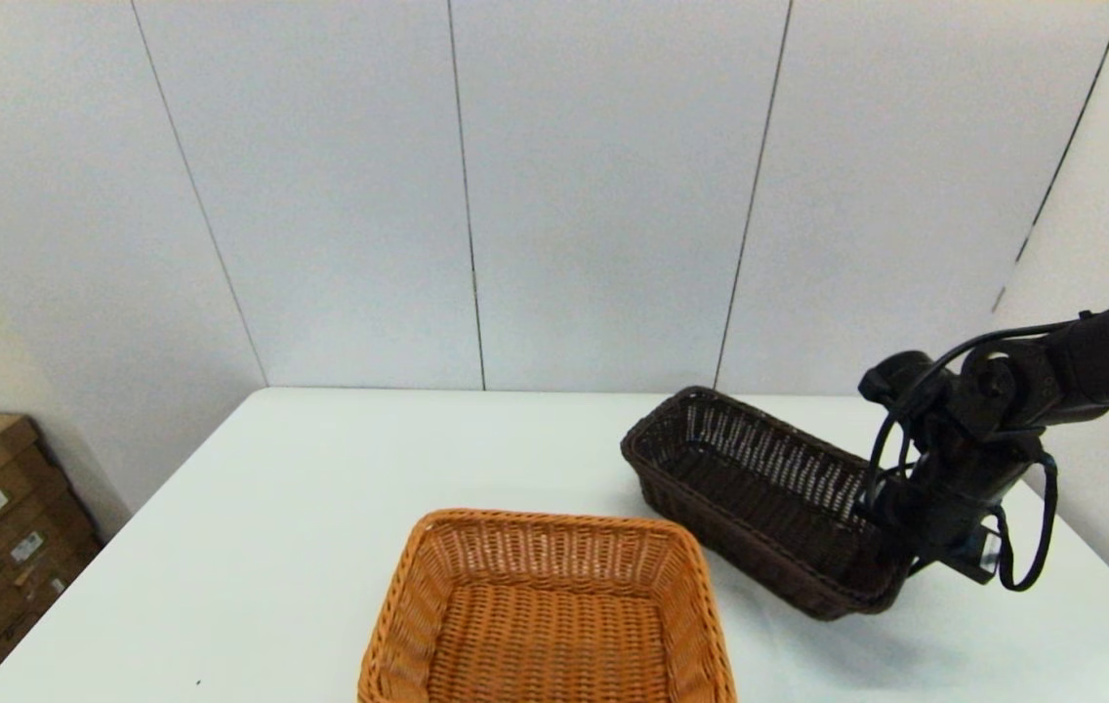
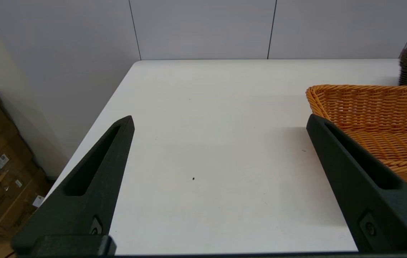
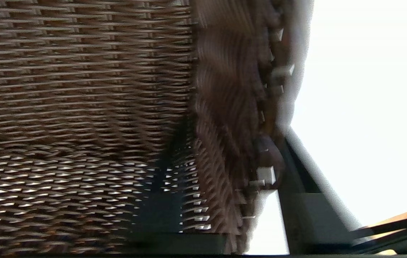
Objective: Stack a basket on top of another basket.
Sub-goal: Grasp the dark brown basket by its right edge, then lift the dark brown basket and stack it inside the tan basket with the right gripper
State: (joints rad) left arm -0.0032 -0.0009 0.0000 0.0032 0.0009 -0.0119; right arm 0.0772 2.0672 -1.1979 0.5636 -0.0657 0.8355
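On the table, right side: dark basket [image 1: 759, 493], near end still down.
Right gripper [image 1: 891, 532]: fingers clamped on its end wall.
Left gripper [image 2: 218, 179]: parked, fingers apart.
Technique: lift clear, level over orange basket [image 1: 545, 610].

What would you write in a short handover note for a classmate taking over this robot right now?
Right gripper: shut on the near right wall of the dark brown basket, one finger inside, one outside. The basket sits flat, its gripped end not yet lifted.
Left gripper: open, holding nothing, raised over bare table to the left of the orange-tan basket.
Orange-tan basket: empty, at the table's front edge.
Done: dark basket gripped.
Left: carry it over the orange-tan basket, lower it in, release.
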